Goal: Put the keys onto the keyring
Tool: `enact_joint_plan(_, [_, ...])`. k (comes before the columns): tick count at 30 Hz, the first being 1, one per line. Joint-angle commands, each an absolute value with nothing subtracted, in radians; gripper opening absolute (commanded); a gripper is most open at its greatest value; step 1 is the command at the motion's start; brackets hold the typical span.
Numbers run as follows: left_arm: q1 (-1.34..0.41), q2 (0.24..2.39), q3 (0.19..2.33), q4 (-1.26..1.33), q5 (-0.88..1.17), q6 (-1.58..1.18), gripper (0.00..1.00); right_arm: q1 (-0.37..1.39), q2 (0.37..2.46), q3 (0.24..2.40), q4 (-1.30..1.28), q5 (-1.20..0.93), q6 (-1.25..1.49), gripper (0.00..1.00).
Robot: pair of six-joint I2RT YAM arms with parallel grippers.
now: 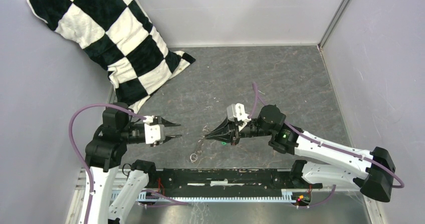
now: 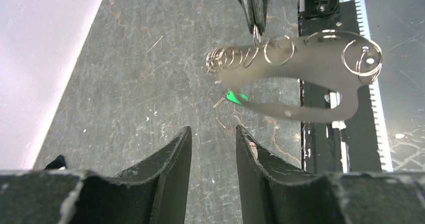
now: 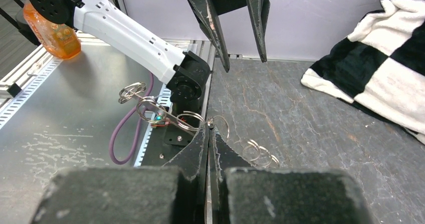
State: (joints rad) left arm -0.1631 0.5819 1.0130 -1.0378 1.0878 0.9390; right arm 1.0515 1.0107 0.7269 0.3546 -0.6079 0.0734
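Observation:
The keyring (image 2: 305,58), a wide silvery-grey loop with several small wire rings strung along its edge, hangs above the table. My right gripper (image 2: 255,27) is shut on its rim. From above, the keyring (image 1: 199,146) dangles below the right gripper (image 1: 207,138). A tiny key with a bright green tag (image 2: 234,96) lies on the table. My left gripper (image 2: 213,129) is open and empty, a short way from the keyring and pointing at it.
A black-and-white checkered blanket is draped in the far left corner. A black mounting rail (image 1: 225,176) runs along the near edge between the arm bases. An orange bottle (image 3: 52,31) stands on the metal shelf beyond the left arm. Grey walls enclose the table.

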Motion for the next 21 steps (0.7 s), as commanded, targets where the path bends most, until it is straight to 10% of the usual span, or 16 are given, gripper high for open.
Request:
enact_joint_plan(1, [-0.16,0.596,1.029,-0.992,1.16,0.871,0.45,1.048,1.034,0.777,0.448,-0.647,0.077,0.01])
enact_joint_plan(21, [-0.16,0.569,0.926,-0.992,1.305,0.756,0.32,1.047,1.091,0.798,0.56,-0.667,0.143,0.0])
